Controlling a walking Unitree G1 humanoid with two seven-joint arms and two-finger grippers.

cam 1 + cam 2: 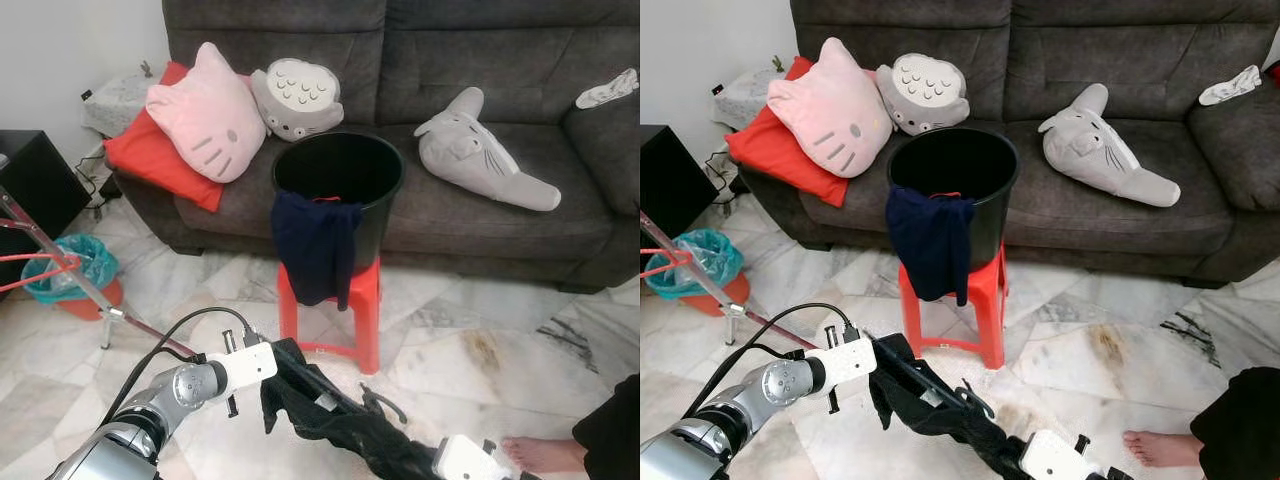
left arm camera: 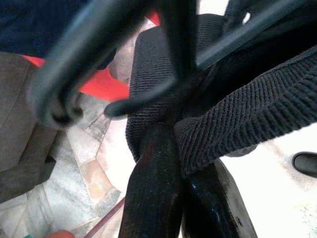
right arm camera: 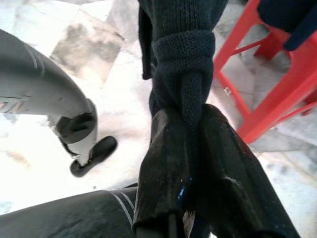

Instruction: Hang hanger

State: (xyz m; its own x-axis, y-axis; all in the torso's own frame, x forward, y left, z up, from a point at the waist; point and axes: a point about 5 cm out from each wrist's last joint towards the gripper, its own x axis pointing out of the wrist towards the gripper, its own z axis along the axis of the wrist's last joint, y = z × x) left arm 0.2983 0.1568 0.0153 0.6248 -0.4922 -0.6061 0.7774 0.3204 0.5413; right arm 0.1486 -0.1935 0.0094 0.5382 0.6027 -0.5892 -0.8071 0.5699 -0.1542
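- Left gripper (image 1: pixel 268 377): low in front of me, above the marble floor (image 1: pixel 470 350); in its wrist view I see its fingers (image 2: pixel 158 198) pressed together on a fold of ribbed black cloth.
- Right gripper (image 3: pixel 193 163): down at the near right, its fingers pinching a bunched roll of the same dark knit.
- Black garment (image 1: pixel 330 415): slung between my two grippers, sagging well above the floor, in front of the red stool (image 1: pixel 340 310).
- Hanger (image 1: pixel 385 402): a dark hanger, its hook poking up out of the garment midway between the grippers; thin dark bars cross close in the left wrist view. I cannot tell how far it is threaded into the garment.
- Black bucket (image 1: pixel 340 175): standing on the red stool, a navy cloth (image 1: pixel 315 250) draped over its near rim.
- Drying rack (image 1: pixel 60 265): red and metal rods at the far left, beside a teal-lined bin (image 1: pixel 70 270).
- Sofa (image 1: pixel 450 60): grey, behind the stool, carrying a pink cat cushion (image 1: pixel 205 115) and two grey plush toys.
- Person's bare foot (image 1: pixel 545 452): on the floor at the near right.
- Step in hand, by my judgement: still fitting the garment onto the hanger; hanging not yet done.
- Next move calls for: staying in place and working the hanger into the garment's opening, keeping the cloth off the floor.
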